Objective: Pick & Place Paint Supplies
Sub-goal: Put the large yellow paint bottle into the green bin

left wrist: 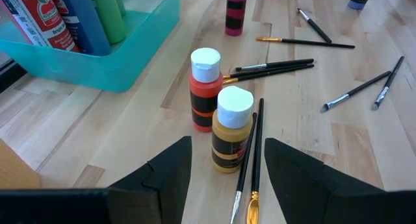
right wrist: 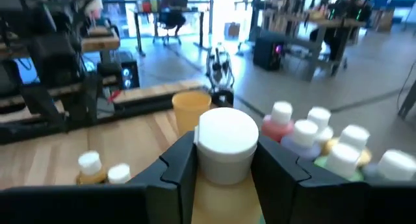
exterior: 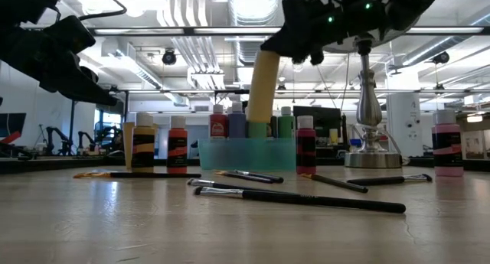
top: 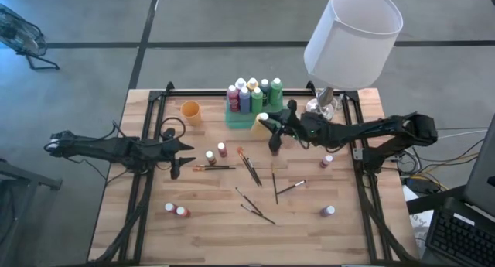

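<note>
Right gripper [right wrist: 224,169] clamped on yellow bottle [exterior: 262,84] above green tray [exterior: 246,153]; lower straight into free slot, clear of neighbouring caps; left gripper [left wrist: 224,165] half open, hovering over ochre bottle [left wrist: 232,130].

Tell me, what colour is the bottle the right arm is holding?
Pale yellow bottle with a white cap, clearest in the low view.

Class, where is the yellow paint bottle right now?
The yellow paint bottle is held off the table in the right hand, tilted just above the green tray of bottles at the table's far side, near the lamp.
</note>
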Controlling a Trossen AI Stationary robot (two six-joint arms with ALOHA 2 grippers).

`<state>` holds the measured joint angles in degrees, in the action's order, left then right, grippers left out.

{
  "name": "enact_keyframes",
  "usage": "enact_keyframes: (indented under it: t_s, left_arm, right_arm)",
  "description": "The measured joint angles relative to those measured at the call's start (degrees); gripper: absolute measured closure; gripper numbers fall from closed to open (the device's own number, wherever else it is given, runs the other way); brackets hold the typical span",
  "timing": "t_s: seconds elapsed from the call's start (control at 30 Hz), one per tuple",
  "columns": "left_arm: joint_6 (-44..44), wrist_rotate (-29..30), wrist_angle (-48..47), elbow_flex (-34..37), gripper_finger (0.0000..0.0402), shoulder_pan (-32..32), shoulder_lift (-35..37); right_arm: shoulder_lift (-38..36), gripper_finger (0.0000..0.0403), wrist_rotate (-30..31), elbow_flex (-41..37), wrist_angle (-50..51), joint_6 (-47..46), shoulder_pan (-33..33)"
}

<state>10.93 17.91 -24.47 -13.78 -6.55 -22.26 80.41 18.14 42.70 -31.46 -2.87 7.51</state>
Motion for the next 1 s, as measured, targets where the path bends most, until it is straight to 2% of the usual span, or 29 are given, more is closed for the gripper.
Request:
enact_keyframes:
  t_s: [0.3,0.47,0.77,1.0]
  left_arm:
    - [0.0,0.0,0.0,0.0,0.0202,0.0,0.0]
    - [0.0,0.0,0.0,0.0,0.0202,0.0,0.0]
    - [0.0,0.0,0.0,0.0,0.0202,0.0,0.0]
    - [0.0,0.0,0.0,0.0,0.0202,0.0,0.0]
  right_arm:
    - [-4.8,0.0283,10.7,-0.2,5.2,4.0,0.4]
    - [-3.6,0.0292,9.8,-0.2,6.0,3.5,3.8]
    - [1.4,0.0285,3.4,-0.4,5.8,1.0,12.3]
    - [7.2,0.0286,2.4,-0.2,-0.2,0.6,15.2]
